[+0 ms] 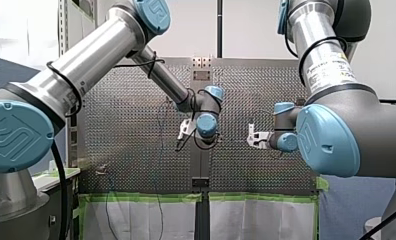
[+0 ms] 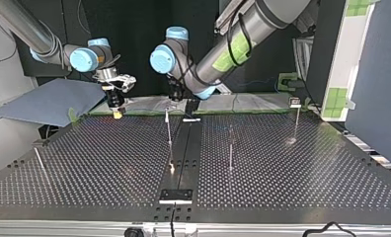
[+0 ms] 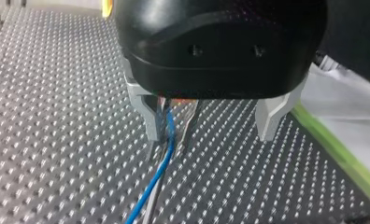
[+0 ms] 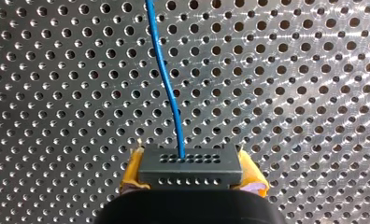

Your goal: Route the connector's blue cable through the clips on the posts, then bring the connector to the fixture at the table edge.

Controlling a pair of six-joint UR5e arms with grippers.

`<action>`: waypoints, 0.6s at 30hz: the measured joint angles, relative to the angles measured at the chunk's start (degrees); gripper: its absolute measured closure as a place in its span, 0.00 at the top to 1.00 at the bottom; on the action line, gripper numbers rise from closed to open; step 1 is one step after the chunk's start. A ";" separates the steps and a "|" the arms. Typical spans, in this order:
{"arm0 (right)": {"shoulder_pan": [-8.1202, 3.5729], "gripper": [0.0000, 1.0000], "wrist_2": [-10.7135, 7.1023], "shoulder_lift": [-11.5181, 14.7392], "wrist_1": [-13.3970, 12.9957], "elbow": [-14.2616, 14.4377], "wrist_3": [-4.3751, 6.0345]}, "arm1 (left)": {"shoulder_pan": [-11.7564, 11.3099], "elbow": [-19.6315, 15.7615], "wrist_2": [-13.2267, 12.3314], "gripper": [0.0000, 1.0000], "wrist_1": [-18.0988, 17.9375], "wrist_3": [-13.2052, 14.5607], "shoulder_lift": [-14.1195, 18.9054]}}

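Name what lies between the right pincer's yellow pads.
In the right wrist view, a dark grey connector sits clamped between the yellow pads, its blue cable running away over the perforated table.

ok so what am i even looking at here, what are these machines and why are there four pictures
These are two robot arms working over a metal table full of small holes. One picture looks from behind the arms, and one faces them from across the table. The other two come from cameras on the arms' wrists, looking along each gripper. My right gripper, which has yellow pads, holds a small dark connector. A blue cable runs out of the connector across the table. In the left wrist picture the cable passes under my left gripper; whether that gripper is clamping it is unclear. Thin upright posts stand on the table.
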State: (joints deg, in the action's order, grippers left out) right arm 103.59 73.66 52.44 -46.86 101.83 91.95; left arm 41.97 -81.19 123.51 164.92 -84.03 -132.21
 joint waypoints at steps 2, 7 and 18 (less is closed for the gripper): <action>-0.01 0.00 0.00 0.00 0.04 0.00 0.00 | 0.40 -0.63 -0.12 1.00 -0.28 -0.14 0.05; -0.01 0.00 -0.36 0.00 0.10 0.00 0.05 | 1.14 -2.01 -0.79 1.00 -1.60 -1.76 0.07; 0.02 0.00 -0.96 0.00 0.26 0.00 0.07 | 1.25 -2.38 -2.06 1.00 -6.51 -7.04 0.08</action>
State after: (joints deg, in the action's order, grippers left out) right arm 103.61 72.70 52.44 -46.60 101.83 92.02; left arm 43.23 -83.57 121.44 158.42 -91.08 -132.13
